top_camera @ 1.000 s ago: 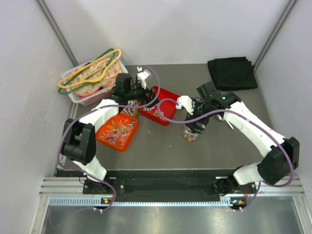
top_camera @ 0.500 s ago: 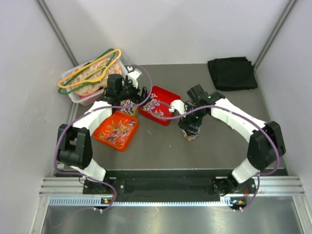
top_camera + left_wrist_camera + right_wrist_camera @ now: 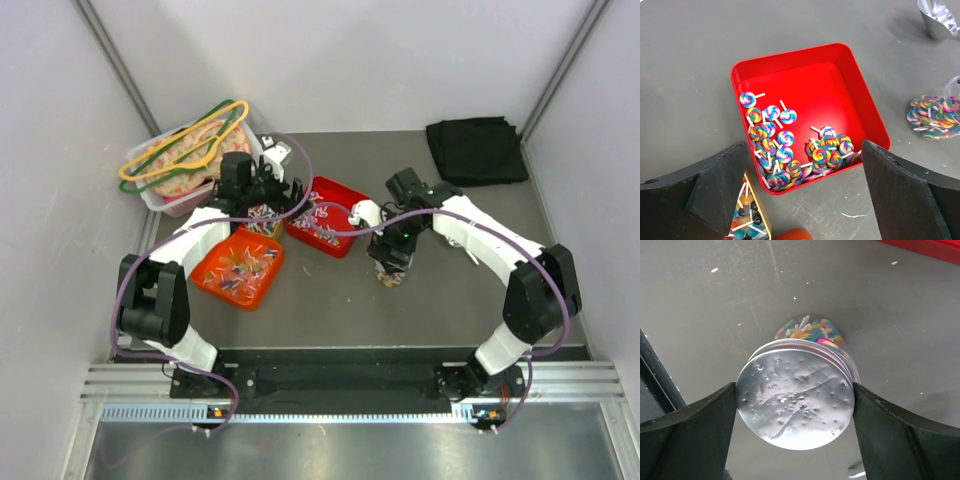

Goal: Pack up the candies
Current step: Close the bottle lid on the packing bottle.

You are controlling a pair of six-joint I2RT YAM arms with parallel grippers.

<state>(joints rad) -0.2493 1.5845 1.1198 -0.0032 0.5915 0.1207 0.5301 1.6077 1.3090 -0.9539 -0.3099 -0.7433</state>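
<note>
On the worktop (image 3: 330, 310), the red tray (image 3: 795, 75) holds candies (image 3: 777, 150) heaped at one side, under the wide-open left gripper (image 3: 804, 145). More fill the orange tray (image 3: 207, 272). The right gripper (image 3: 795, 390) clamps the silver lid of a candy-filled jar (image 3: 812, 335) near the red tray.

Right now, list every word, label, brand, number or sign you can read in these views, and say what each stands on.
No text can be read in any view.
The silver lid: bare dimpled metal, no print.
The red tray: no label or mark.
The candies: coloured swirls only, no lettering.
The base rail: small coloured marks near the arm mounts, too small to read.
</note>
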